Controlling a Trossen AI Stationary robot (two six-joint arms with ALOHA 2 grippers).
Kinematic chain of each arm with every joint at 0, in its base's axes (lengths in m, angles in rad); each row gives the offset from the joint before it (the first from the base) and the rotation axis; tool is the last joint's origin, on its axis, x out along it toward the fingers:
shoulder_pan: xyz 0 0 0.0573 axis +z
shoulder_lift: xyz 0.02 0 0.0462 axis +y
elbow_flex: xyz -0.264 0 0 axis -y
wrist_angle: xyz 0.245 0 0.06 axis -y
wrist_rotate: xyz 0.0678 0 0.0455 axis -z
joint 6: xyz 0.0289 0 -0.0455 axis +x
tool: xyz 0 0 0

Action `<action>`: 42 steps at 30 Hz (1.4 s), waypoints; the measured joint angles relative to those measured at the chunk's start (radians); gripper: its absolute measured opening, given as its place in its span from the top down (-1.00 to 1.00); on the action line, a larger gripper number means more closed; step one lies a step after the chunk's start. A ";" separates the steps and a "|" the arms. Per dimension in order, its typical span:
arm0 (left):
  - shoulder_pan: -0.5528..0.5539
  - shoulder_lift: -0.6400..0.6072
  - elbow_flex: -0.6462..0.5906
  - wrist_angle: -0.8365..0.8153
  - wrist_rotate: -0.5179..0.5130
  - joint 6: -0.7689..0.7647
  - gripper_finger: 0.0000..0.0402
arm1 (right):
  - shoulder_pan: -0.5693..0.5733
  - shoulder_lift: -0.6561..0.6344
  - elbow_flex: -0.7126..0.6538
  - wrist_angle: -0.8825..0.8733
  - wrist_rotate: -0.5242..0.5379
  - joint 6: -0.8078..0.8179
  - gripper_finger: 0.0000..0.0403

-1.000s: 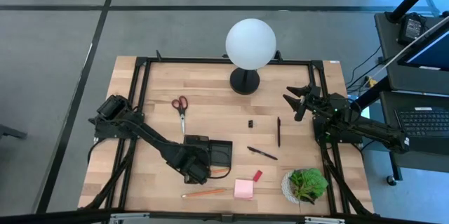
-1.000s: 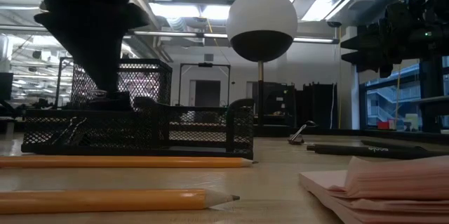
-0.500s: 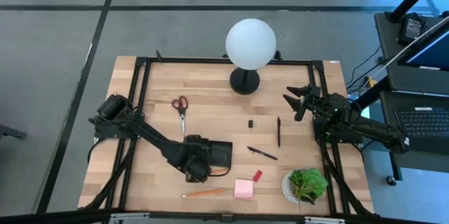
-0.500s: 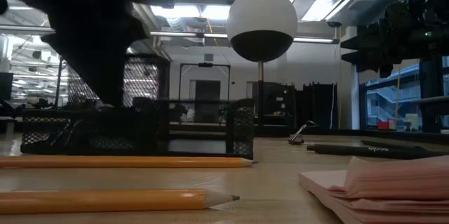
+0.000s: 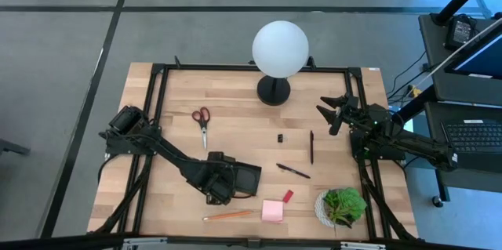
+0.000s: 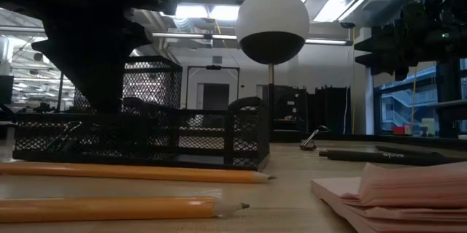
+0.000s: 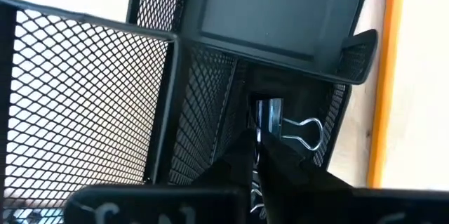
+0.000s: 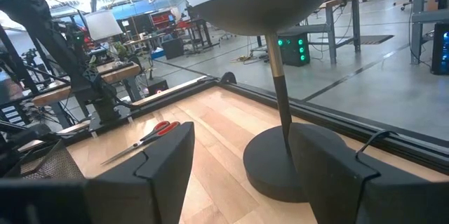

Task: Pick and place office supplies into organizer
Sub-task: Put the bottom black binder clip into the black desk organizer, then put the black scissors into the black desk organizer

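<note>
The black mesh organizer (image 5: 239, 178) stands at the table's near middle. My left gripper (image 5: 220, 181) reaches down into one of its compartments (image 7: 280, 76), shut on a small black clip (image 7: 270, 115) with silver wire handles. One orange pencil (image 6: 131, 172) lies along the organizer's near side, another (image 5: 229, 215) lies nearer the front edge. The pink pad (image 5: 272, 210) and red eraser (image 5: 287, 196) lie to the right of them. Scissors (image 5: 201, 121), another clip (image 5: 279, 137) and two pens (image 5: 311, 146) (image 5: 292, 171) lie farther back. My right gripper (image 5: 333, 113) is open and empty at the far right. My left gripper pinches the clip between its two fingertips (image 7: 245, 155), coming from above and pointing down into the compartment. One wire handle (image 7: 307, 131) sticks out sideways past the fingers. Whether the clip rests on the compartment floor cannot be told.
A white globe lamp (image 5: 280, 48) on a round black base stands at the far middle. A green potted plant (image 5: 341, 205) stands at the near right. Bare wood lies between the scissors and the organizer and at the near left.
The organizer has slid a little toward the table's near edge and turned slightly, with my left gripper inside it. The pencil along its near side has shifted with it, its tip end coming nearer. My right arm has kept still.
</note>
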 joint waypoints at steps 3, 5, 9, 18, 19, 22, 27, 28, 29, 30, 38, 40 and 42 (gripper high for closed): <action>0.000 0.000 0.006 0.000 -0.008 0.001 0.80 | 0.000 0.000 0.000 0.000 0.000 0.000 -0.17; 0.000 0.000 0.010 0.002 -0.010 -0.004 0.74 | 0.000 0.000 0.000 0.000 0.000 -0.001 -0.17; 0.007 0.000 0.024 0.013 -0.007 -0.006 0.65 | 0.000 0.000 0.000 0.000 0.000 -0.018 -0.17; 0.014 -0.043 0.088 0.002 0.075 0.005 0.62 | 0.000 0.000 0.000 0.000 0.000 -0.018 -0.17; 0.012 -0.057 0.095 0.001 0.075 0.012 0.62 | 0.000 0.000 0.000 0.000 0.000 -0.017 -0.17; 0.007 -0.117 0.101 0.004 0.068 0.037 0.61 | 0.000 0.000 0.000 0.000 -0.001 -0.016 -0.17; -0.002 -0.241 0.097 -0.002 -0.009 0.072 0.61 | 0.000 0.000 0.000 0.000 -0.003 0.002 -0.17; -0.005 -0.269 0.090 0.001 -0.032 0.086 0.61 | 0.000 0.000 0.000 0.000 -0.004 0.004 -0.17; -0.008 -0.297 0.081 -0.001 -0.055 0.097 0.61 | 0.000 0.000 0.000 0.000 -0.004 0.005 -0.17; -0.011 -0.325 0.071 -0.003 -0.082 0.103 0.61 | 0.000 0.000 0.000 0.000 -0.004 0.005 -0.17; -0.001 -0.534 -0.073 -0.004 -0.288 -0.041 0.62 | 0.000 0.000 0.000 0.000 -0.004 0.004 -0.17; 0.013 -0.575 -0.118 -0.006 -0.325 -0.151 0.62 | 0.000 0.000 0.000 0.000 -0.004 0.003 -0.17; 0.038 -0.605 -0.160 -0.008 -0.338 -0.240 0.62 | 0.000 0.000 0.000 0.000 -0.004 -0.002 -0.17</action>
